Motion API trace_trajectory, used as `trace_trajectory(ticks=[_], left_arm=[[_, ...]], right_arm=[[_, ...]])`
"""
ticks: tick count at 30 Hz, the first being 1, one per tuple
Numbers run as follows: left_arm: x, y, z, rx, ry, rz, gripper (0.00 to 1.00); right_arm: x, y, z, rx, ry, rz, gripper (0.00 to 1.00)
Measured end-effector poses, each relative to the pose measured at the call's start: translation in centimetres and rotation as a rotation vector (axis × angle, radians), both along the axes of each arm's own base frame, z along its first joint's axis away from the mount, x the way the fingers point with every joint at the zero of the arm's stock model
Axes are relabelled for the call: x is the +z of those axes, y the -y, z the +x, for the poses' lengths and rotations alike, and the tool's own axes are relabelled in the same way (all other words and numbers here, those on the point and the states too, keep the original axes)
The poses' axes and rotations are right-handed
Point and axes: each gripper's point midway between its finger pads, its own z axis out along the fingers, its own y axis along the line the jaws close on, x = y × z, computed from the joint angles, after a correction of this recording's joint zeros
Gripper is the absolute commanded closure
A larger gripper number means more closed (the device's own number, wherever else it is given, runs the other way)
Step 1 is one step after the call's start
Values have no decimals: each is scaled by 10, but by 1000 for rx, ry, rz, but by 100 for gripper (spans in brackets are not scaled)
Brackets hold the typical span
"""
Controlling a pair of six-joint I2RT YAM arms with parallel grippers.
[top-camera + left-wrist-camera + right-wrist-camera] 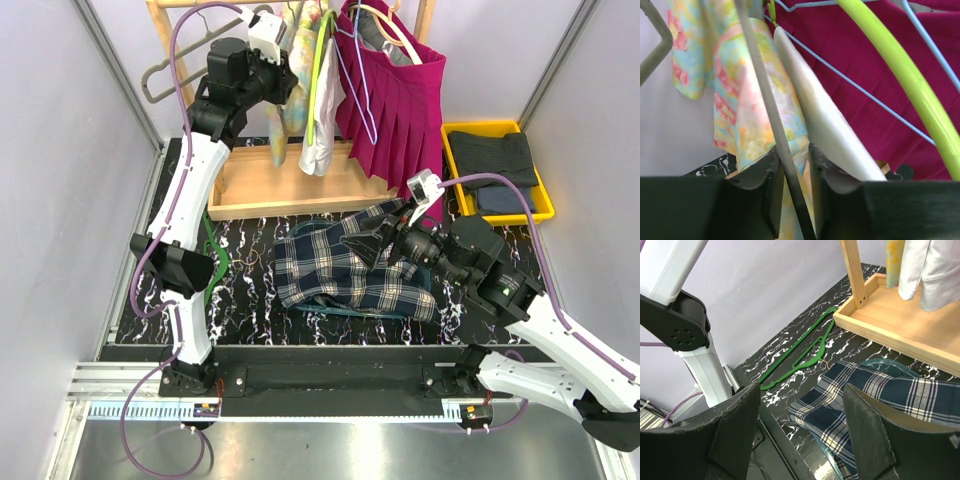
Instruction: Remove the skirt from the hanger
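A navy plaid skirt (pixel 345 268) lies crumpled on the black marbled table, with a teal tray (pixel 345 310) showing under its front edge. It also shows in the right wrist view (pixel 880 395), as does the teal tray (pixel 875 362). My right gripper (pixel 378 245) hovers over the skirt's right part, jaws wide open and empty (pixel 802 390). My left gripper (pixel 283 82) is raised at the clothes rack. In the left wrist view (pixel 792 170) its jaws are nearly closed around a floral garment, behind a thin grey hanger bar (pixel 765 100).
A magenta pleated skirt (pixel 395 100) hangs on the wooden rack (pixel 280 190) beside a white garment (pixel 320 150) and a yellow-green hanger (pixel 320 70). A green hanger (pixel 212 250) lies at the table's left. A yellow bin (pixel 480 126) with dark clothes stands at the right.
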Motion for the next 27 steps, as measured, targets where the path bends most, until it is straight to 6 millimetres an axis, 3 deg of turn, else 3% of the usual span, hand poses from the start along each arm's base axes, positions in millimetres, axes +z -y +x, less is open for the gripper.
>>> trace_trajectory(ticks=[6, 7, 18, 27], left_arm=[[-1, -7, 1, 30, 1, 8, 88], [-1, -8, 0, 34, 2, 10, 100], [2, -20, -1, 82, 5, 15, 100], [31, -23, -13, 92, 44, -41, 100]], right_arm=[[-3, 0, 0, 0, -4, -5, 27], [-4, 0, 0, 0, -5, -6, 28], [-25, -2, 1, 2, -41, -34, 30], [-34, -3, 1, 4, -61, -42, 31]])
